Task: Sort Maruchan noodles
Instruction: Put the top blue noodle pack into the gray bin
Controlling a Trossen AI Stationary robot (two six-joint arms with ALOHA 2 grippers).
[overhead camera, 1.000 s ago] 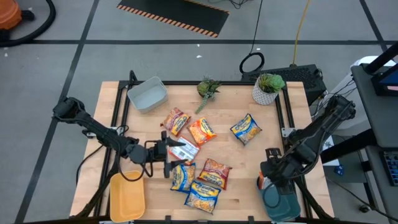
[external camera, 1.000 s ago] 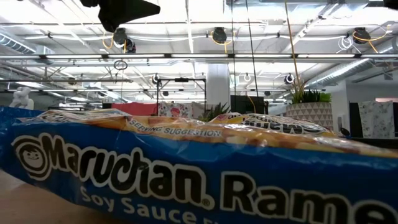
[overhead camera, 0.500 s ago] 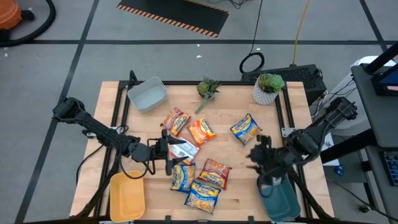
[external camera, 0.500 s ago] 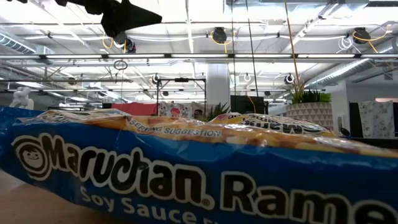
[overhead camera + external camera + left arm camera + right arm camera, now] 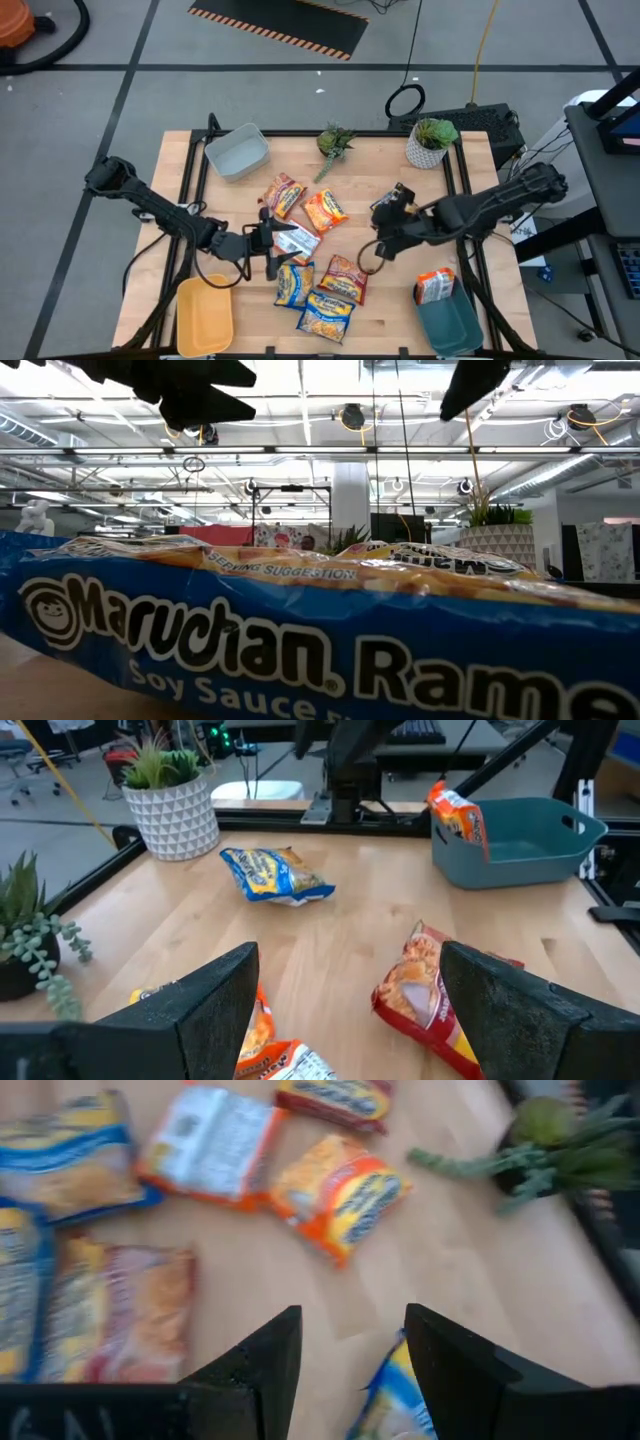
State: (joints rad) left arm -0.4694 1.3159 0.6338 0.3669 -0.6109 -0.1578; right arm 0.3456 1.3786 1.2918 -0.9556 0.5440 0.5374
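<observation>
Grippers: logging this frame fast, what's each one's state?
Left gripper: open, holding nothing.
Right gripper: open, holding nothing.

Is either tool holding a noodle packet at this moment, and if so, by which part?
Nothing is held. The left tool stands open over the middle packets, and the right tool is open above the table, empty.

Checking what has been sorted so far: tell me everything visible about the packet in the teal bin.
The orange packet is crinkly plastic, orange with white and a little blue print. It stands tilted against the teal bin's wall at the end nearer the table's middle, its top poking above the rim. The left wrist view shows the same lean. Nothing else shows in the bin, and neither gripper touches it.
</observation>
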